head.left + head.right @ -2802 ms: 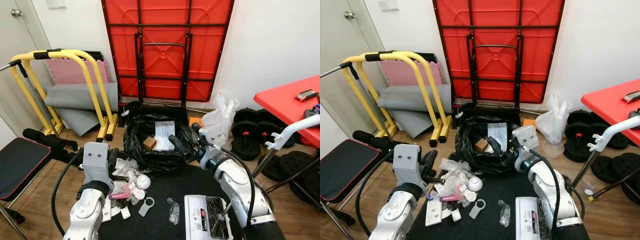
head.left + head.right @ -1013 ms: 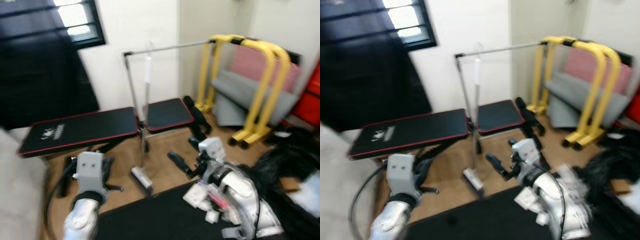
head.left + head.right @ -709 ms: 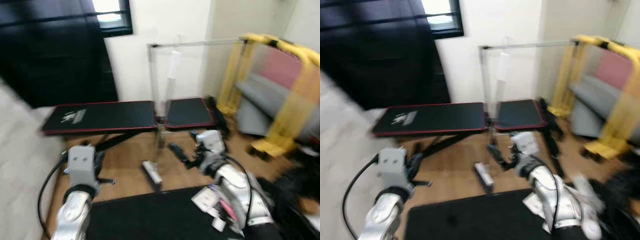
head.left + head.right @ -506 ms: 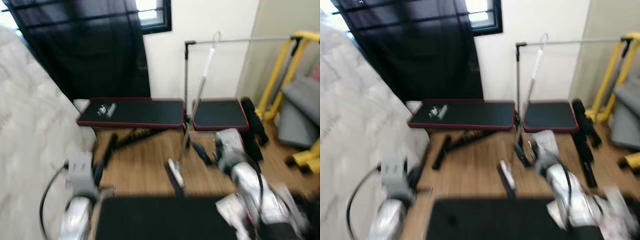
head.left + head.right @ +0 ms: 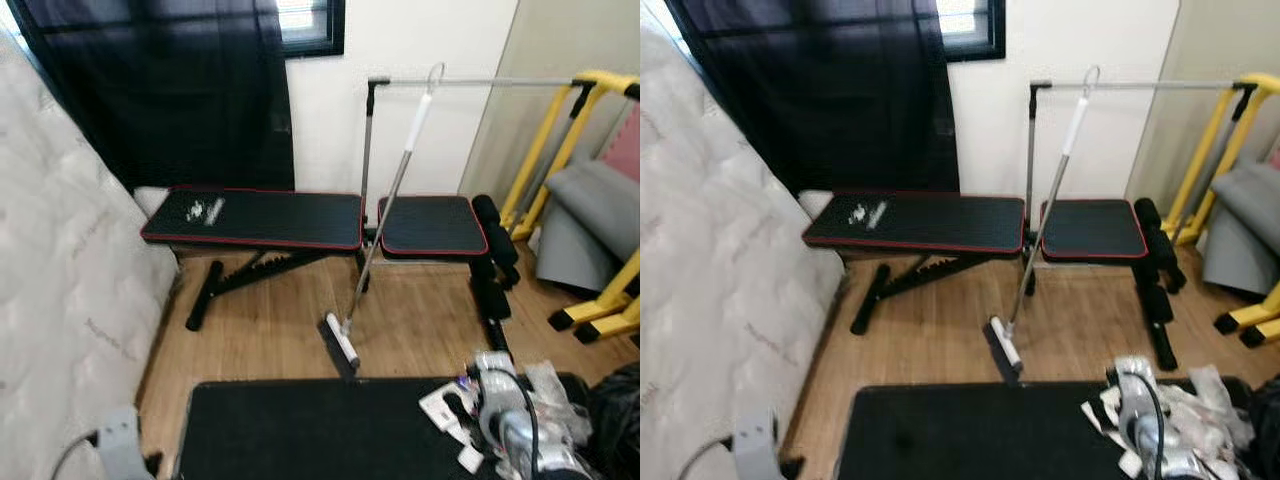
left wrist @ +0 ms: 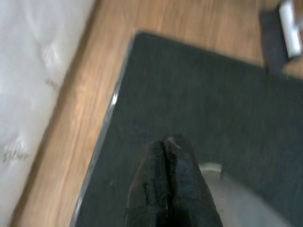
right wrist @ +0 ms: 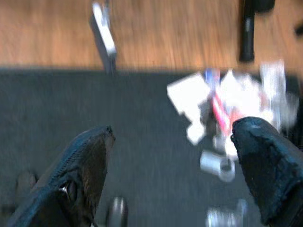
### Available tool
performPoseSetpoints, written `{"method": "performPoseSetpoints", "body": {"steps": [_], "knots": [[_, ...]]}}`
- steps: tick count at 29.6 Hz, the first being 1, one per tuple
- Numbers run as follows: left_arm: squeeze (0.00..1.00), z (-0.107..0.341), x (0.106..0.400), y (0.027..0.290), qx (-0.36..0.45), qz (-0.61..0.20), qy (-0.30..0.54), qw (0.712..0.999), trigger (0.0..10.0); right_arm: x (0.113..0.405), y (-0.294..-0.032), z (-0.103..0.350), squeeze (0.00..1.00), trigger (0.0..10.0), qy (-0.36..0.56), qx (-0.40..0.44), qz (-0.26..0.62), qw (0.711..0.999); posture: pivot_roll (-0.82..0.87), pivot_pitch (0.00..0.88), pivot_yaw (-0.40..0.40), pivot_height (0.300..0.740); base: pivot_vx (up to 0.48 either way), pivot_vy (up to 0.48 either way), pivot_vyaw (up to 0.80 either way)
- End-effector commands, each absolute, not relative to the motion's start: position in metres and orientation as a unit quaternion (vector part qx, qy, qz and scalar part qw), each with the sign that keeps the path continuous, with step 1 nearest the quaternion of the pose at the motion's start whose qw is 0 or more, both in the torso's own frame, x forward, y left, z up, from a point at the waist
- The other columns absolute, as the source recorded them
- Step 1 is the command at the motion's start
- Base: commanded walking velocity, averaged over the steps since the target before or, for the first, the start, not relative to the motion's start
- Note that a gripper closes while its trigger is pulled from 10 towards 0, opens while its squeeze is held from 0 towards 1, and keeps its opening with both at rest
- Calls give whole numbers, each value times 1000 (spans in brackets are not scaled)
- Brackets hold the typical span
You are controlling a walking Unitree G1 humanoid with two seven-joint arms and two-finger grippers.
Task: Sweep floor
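A long-handled sweeper point(image 5: 385, 210) leans against a metal bar, its white head point(image 5: 341, 340) resting on the wood floor just beyond a black mat point(image 5: 300, 430). Scattered trash point(image 7: 222, 106), white scraps and a pink piece, lies on the mat's right part. In the right wrist view my right gripper point(image 7: 173, 132) hangs open above the mat, close to the trash, with nothing between its fingers. My left gripper point(image 6: 164, 147) is shut and empty over the mat's left part. My right arm point(image 5: 510, 435) shows low beside the litter.
A white mattress point(image 5: 60, 270) stands along the left. A black weight bench point(image 5: 260, 218) with red trim sits behind the sweeper. Yellow bars point(image 5: 590, 130) and grey mats point(image 5: 595, 215) crowd the right. Bare wood floor point(image 5: 270, 320) lies between bench and mat.
The camera has swung left, from the red table and black bag to the bench and sweeper. Both arms now sit lower in the head views.
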State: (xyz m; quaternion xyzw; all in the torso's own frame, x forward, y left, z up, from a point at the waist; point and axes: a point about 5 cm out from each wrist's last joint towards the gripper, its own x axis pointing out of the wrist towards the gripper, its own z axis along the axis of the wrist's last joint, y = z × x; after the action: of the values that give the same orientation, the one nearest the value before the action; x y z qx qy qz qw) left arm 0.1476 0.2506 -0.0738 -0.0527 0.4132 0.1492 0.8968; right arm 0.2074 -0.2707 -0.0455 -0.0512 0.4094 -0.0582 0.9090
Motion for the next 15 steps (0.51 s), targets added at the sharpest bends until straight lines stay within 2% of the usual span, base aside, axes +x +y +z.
{"method": "performPoseSetpoints", "body": {"steps": [1,3,6,9,13,15], "knots": [[0,-83,133,249,-47,126,449,883,10000,189,-268,-59,0,10000,449,-68,-51,889,-6,0,-6,740,0,0,0],[0,-86,126,250,-45,128,465,875,10000,180,-269,-64,0,10000,465,-71,-50,881,-2,0,-7,740,127,0,272],[0,-91,114,256,-52,151,485,860,10000,173,-272,-67,0,10000,477,-74,-55,874,-7,0,-2,740,360,0,794],[0,-93,111,258,-55,159,489,856,10000,173,-273,-67,0,10000,476,-72,-60,874,-7,0,-2,740,382,0,794],[0,-95,108,258,-73,174,490,851,10000,180,-271,-65,0,10000,469,-88,-44,877,-15,0,3,740,409,0,0],[0,-96,108,256,-73,172,491,851,10000,180,-270,-65,0,10000,471,-95,-41,876,-11,0,3,740,409,0,438]]}}
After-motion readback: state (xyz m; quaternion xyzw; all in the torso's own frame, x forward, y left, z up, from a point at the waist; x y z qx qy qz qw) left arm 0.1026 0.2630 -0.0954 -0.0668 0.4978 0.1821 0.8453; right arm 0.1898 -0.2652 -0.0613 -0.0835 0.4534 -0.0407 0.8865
